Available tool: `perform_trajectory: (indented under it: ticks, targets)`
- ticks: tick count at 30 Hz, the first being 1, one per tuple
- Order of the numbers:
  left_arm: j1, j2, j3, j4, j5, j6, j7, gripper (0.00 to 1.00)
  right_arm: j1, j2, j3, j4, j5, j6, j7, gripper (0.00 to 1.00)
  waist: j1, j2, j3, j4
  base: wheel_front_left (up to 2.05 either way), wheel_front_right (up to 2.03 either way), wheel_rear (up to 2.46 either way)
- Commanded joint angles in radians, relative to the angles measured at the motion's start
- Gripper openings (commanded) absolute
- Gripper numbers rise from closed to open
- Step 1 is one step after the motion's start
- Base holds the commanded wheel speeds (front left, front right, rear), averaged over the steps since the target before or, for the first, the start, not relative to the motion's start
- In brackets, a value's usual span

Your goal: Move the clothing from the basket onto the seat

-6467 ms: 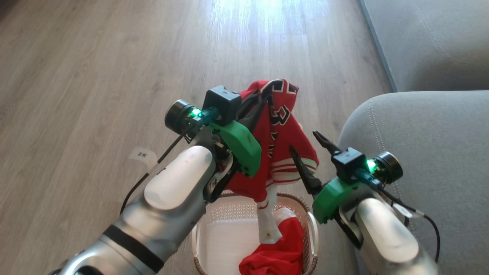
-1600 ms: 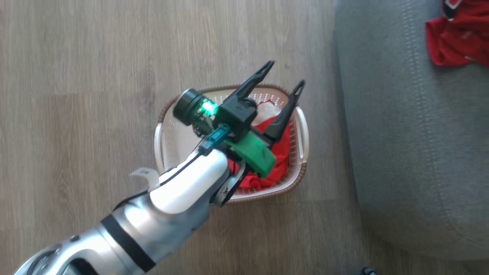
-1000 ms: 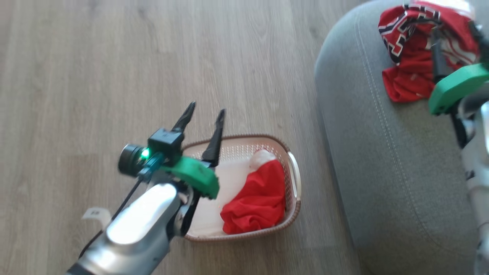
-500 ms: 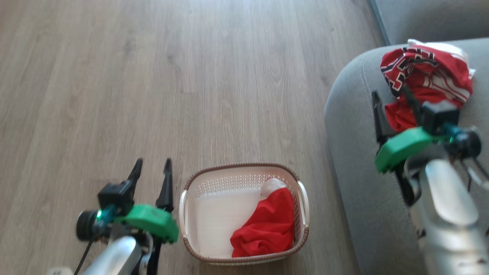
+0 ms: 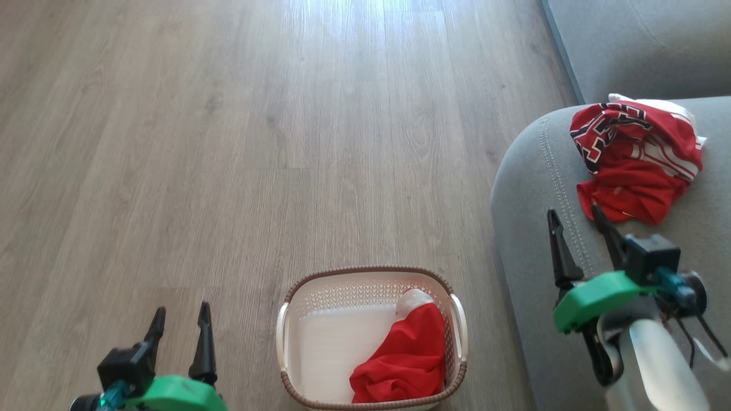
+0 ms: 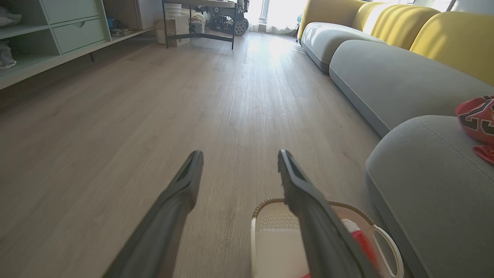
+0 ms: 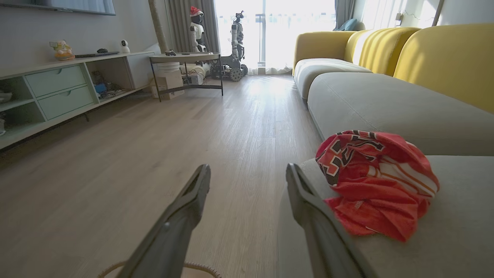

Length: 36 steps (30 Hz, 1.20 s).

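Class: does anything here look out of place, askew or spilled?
Nothing spilled or damaged. The red numbered jersey lies crumpled on the grey fabric sofa; plain red shorts sit bunched in the cream plastic basket.

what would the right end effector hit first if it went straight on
Probably nothing soon: the right end effector points past the rounded edge of the grey fabric sofa over open wooden floor. The crumpled red jersey lies just right of that line; depth is unclear.

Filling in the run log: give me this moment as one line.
jersey: on sofa | shorts: in basket | left gripper: open, empty | right gripper: open, empty
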State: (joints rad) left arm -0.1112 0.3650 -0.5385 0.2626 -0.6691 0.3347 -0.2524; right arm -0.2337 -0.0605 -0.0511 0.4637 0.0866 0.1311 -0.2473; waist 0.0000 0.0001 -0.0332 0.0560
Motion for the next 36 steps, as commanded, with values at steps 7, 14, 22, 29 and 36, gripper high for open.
perform_trajectory:
  ticks: [7, 14, 22, 29, 36]
  targets:
    - [0.04, 0.038, 0.071, -0.063, 0.023, 0.005, -0.009, 1.0, 0.065, 0.01, 0.04, -0.095, 0.073, 0.0, 0.003, 1.0, 0.0, -0.0001, -0.014, 0.005, 0.0, 0.0, 0.0]
    - [0.071, 0.033, 0.094, -0.077, 0.035, 0.003, -0.009, 1.0, 0.132, 0.01, 0.046, -0.133, 0.101, 0.0, 0.013, 1.0, 0.0, -0.0001, -0.025, 0.001, 0.0, 0.0, 0.0]
    - [0.085, 0.024, 0.111, -0.079, 0.045, 0.0, -0.009, 1.0, 0.164, 0.01, 0.064, -0.144, 0.101, 0.0, 0.026, 1.0, 0.0, -0.0001, -0.032, -0.005, 0.0, 0.0, 0.0]
    - [0.085, 0.018, 0.111, -0.071, 0.055, -0.005, -0.009, 1.0, 0.176, 0.01, 0.07, -0.141, 0.098, 0.0, 0.026, 1.0, 0.0, -0.0001, -0.035, -0.004, 0.0, 0.0, 0.0]
    - [0.087, 0.015, 0.106, -0.064, 0.059, -0.008, -0.009, 1.0, 0.179, 0.01, 0.074, -0.138, 0.1, 0.0, 0.027, 1.0, 0.0, -0.0001, -0.039, -0.004, 0.0, 0.0, 0.0]
